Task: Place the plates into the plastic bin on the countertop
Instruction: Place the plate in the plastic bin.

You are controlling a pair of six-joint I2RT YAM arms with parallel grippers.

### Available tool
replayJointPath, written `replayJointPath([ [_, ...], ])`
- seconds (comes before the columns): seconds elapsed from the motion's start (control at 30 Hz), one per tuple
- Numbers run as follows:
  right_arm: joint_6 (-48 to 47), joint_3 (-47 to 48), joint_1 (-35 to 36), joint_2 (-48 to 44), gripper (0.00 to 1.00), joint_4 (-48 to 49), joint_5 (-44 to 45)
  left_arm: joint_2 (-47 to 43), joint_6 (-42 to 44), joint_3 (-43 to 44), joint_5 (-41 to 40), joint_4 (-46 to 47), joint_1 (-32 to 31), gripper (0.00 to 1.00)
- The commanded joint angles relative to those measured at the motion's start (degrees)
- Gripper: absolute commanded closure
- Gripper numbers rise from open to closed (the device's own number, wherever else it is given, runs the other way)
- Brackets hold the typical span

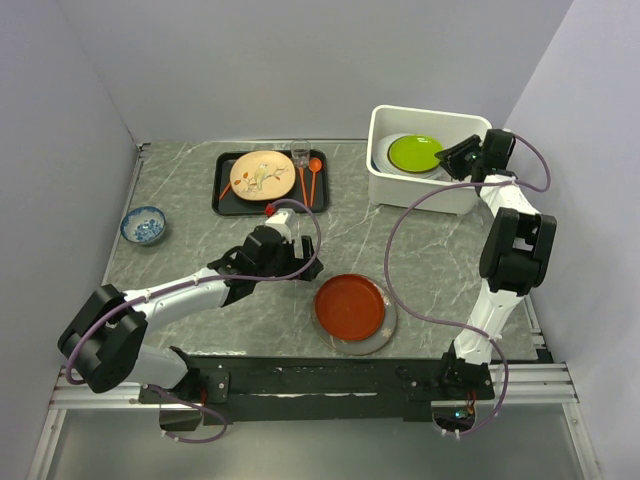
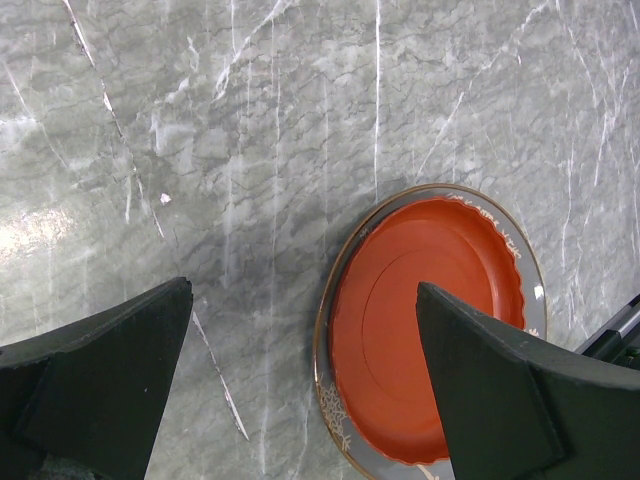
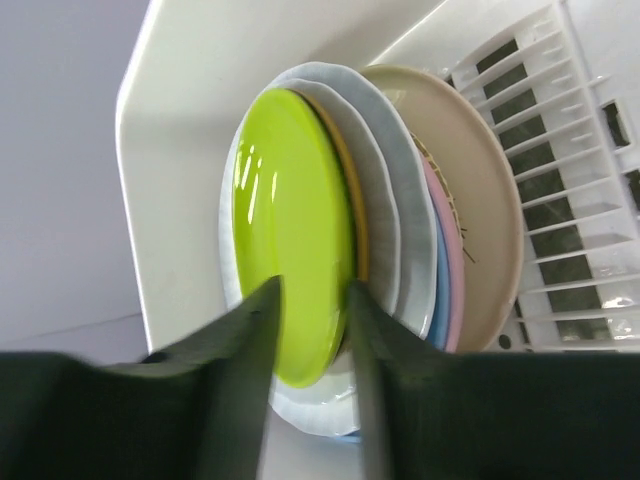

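Right wrist view: the right fingers (image 3: 240,390) are still close on the rim of the lime green plate (image 3: 290,230), one on each face, and are opening to let it go. That plate is the foremost of a stack of paler plates (image 3: 400,200) inside the plastic bin (image 3: 190,110), which sits at the far right of the counter (image 1: 430,260).

The left fingers (image 2: 100,390) are spread wide with nothing between them, hanging over bare counter near its middle. The red-brown plate (image 1: 350,305) lies flat just to their right and nearer the arm bases, nested on a gold-rimmed plate (image 2: 338,425). Being round, it offers no long axis; only the rim is available, and the edge facing the left fingers is the closest.

Judgement: the left arm is much the nearer to this pair, and the right arm is occupied at the bin. A cream floral plate (image 1: 262,175) rests on the black tray (image 1: 222,195) beyond the left fingers.
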Motion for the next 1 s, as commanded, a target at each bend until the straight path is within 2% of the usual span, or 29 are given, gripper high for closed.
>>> replayJointPath([
  [0.0, -0.24, -1.04, -0.19, -3.55, 0.41, 2.97, -0.08, -0.61, 0.78, 1.39, 0.08, 0.72, 0.14, 0.01],
  [0.1, 0.29, -2.88, -0.19, -6.71, 0.31, 4.99, 0.27, -1.22, 0.60, 1.04, 0.17, 0.81, 0.14, 0.01],
  [0.2, 0.20, -4.46, -0.19, -10.48, 0.26, 6.57, 1.76, -1.58, 0.51, 0.86, 0.34, 0.90, 0.14, 0.01],
  [0.47, 2.92, -13.86, 0.07, -22.53, 0.24, 17.37, -0.77, -1.05, 0.51, 0.51, 2.27, 2.04, 0.14, 0.01],
  [0.67, 3.10, -23.09, 3.32, -32.29, 0.24, 20.72, -2.54, -0.17, 0.86, -0.02, 4.30, 2.92, 0.14, 0.01],
  [0.77, 1.62, -26.70, 5.96, -36.77, 0.24, 19.32, -3.33, 0.71, 1.21, 0.07, 4.83, 2.83, 0.23, 0.01],
  [0.9, 0.11, -34.24, 10.35, -42.84, 0.24, 18.71, -2.63, 2.90, 0.78, -0.45, 6.23, 4.24, 0.14, 0.08],
  [0.93, -0.50, -35.39, 11.92, -43.72, 0.24, 18.36, -2.63, 3.34, 0.78, -0.46, 6.75, 4.76, 0.14, 0.11],
  [0.97, -0.85, -36.45, 12.64, -45.29, 0.24, 17.92, -2.54, 3.87, 0.78, -0.54, 7.37, 5.20, 0.14, 0.18],
])
